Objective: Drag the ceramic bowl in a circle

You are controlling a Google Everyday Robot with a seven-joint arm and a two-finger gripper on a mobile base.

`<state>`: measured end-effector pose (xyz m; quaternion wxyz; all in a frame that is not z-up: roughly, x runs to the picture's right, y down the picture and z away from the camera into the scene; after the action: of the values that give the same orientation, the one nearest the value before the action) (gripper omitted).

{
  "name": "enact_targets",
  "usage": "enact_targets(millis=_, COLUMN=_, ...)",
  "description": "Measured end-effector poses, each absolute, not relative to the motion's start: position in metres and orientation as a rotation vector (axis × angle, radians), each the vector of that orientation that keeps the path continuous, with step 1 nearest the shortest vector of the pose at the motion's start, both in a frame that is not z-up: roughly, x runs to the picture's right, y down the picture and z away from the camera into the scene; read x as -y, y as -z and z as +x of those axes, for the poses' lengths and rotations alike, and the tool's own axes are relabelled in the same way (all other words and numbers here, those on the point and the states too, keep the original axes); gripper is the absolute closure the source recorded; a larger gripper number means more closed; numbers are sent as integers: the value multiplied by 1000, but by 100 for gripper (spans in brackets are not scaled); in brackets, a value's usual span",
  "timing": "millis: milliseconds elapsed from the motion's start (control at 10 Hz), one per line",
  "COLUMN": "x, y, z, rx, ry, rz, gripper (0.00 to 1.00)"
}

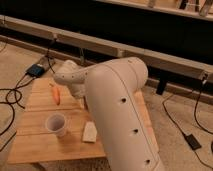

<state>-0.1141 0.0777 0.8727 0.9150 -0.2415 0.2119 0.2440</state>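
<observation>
White plastic casing filled the centre of the view as my arm (117, 110) reached over a wooden table (35, 142). My gripper (81, 97) came down near the middle of the tabletop, largely hidden behind the arm's thick upper link. How wide it stood could not be made out. The ceramic bowl did not show from this angle, and where it sat could not be told.

Just left of the gripper lay a small orange item (55, 93) shaped like a carrot. Nearer the front edge stood a pale cup (56, 124), upright with its mouth open to the camera; what it held, if anything, was unclear. A flat beige piece (90, 132) lay just beside the cup on its right, apart from it.

Black cables (11, 97) looped across the carpet left of the table, running up to a small dark box (36, 70). Another cable with a black power brick (192, 141) lay on the right. A long pale rail (100, 47) crossed behind the table.
</observation>
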Motion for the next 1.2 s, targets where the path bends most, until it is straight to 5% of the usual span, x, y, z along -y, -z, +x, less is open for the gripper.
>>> enact_targets(millis=700, x=-61, y=-792, z=-151, rx=-404, ry=-780, rz=-540, gripper=20)
enact_targets(millis=1200, x=-61, y=-787, z=-156, rx=-399, ry=-795, rz=-552, gripper=20)
